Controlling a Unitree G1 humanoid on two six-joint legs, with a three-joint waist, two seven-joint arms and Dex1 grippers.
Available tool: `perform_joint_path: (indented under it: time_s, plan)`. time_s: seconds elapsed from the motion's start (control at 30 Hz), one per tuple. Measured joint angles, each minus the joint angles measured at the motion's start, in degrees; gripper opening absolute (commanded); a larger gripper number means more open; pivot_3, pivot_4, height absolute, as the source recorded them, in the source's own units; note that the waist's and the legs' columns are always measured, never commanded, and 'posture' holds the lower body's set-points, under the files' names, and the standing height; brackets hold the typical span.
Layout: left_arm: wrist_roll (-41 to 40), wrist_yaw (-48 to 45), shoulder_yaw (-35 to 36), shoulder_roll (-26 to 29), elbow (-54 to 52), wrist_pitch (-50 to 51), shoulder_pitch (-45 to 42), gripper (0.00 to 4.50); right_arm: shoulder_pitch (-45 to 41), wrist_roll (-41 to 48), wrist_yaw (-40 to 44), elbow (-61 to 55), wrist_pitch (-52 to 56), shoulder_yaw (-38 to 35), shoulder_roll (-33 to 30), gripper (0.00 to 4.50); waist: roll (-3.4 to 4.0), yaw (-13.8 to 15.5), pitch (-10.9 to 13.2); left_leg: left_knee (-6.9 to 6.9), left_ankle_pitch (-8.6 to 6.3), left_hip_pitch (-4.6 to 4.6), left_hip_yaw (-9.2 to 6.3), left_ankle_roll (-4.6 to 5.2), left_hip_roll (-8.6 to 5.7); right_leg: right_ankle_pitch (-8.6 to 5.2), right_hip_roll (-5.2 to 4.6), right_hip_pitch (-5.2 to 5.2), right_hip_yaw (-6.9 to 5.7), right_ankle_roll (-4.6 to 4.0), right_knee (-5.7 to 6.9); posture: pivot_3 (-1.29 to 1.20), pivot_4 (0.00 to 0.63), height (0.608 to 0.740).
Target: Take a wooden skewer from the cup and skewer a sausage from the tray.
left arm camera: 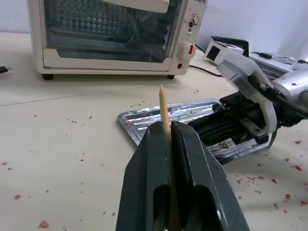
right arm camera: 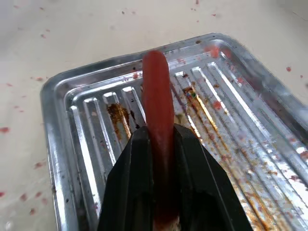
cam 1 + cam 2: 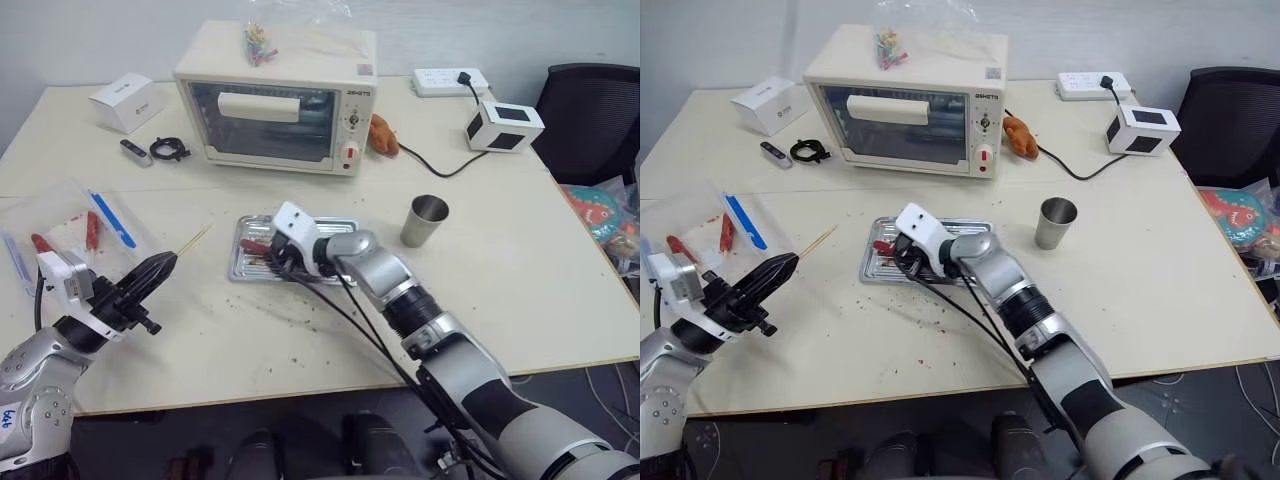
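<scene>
Desk (image 3: 520, 270) w/ tray (image 2: 86, 120): R gripper (image 2: 161, 139) jaws pinching sausage (image 2: 158, 96) over it; L gripper (image 1: 169, 130) jaws clamped on wooden skewer (image 1: 163, 108).

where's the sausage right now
The sausage sits between the right gripper's fingers over the left end of the tray, in front of the toaster oven.

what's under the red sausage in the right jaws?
Under the slim glossy red sausage lies the ribbed silver metal tray, smeared with brown crumbs. The black right gripper jaws, shut on the sausage, cover its rear end and the tray beneath.
</scene>
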Motion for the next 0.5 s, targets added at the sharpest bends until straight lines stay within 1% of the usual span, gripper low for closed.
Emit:
perform_joint_path:
  time_s: [0.17, 0.23, 0.3, 0.37, 0.5]
  plan:
    - [-1.6, -5.9, -0.8, 5.8, -0.6, 2.5, -0.2, 0.00, 1.5, 5.8, 19.2, -10.3, -9.4, -2.8, -13.0, 0.24, 0.00, 0.1, 0.0, -0.02, -0.03, 0.00, -0.04, 0.03, -0.01, 0.01, -0.01, 0.07, -0.07, 0.02, -0.11, 0.00, 0.150, 0.740]
    - [-1.3, -10.3, -3.3, 9.5, -1.9, 2.9, 0.2, 0.00, 3.7, 7.8, 29.0, -13.0, -12.6, -2.7, -18.9, 0.24, 0.00, 0.1, 0.0, -0.03, -0.03, 0.00, -0.04, 0.03, -0.01, 0.01, 0.01, 0.07, -0.08, 0.02, -0.15, 0.00, 0.150, 0.740]
    - [-1.1, -13.9, -5.2, 11.9, -2.8, 3.2, 0.5, 0.00, 5.8, 9.5, 36.3, -14.3, -13.9, -2.5, -22.9, 0.24, 0.04, 0.1, 0.0, -0.03, -0.03, 0.02, -0.02, 0.03, -0.01, 0.01, 0.01, 0.08, -0.06, 0.02, -0.15, 0.00, 0.150, 0.740]
    - [-1.2, -16.1, -7.6, 13.2, -3.3, 4.4, -0.7, 0.00, 7.4, 11.3, 39.9, -15.7, -13.7, -2.5, -24.8, 0.24, 0.06, -0.1, 0.0, -0.02, -0.02, 0.08, 0.04, 0.03, 0.02, 0.01, 0.05, 0.08, 0.01, 0.01, -0.10, 0.00, 0.150, 0.740]
    - [-1.3, -18.5, -11.4, 14.0, -4.3, 5.6, -5.4, 0.00, 8.0, 12.5, 40.4, -18.7, -12.4, -2.4, -25.3, 0.24, 0.10, -0.1, 0.1, -0.01, 0.00, 0.19, 0.08, -0.02, 0.06, -0.01, 0.10, 0.05, 0.07, -0.02, -0.09, 0.00, 0.150, 0.740]
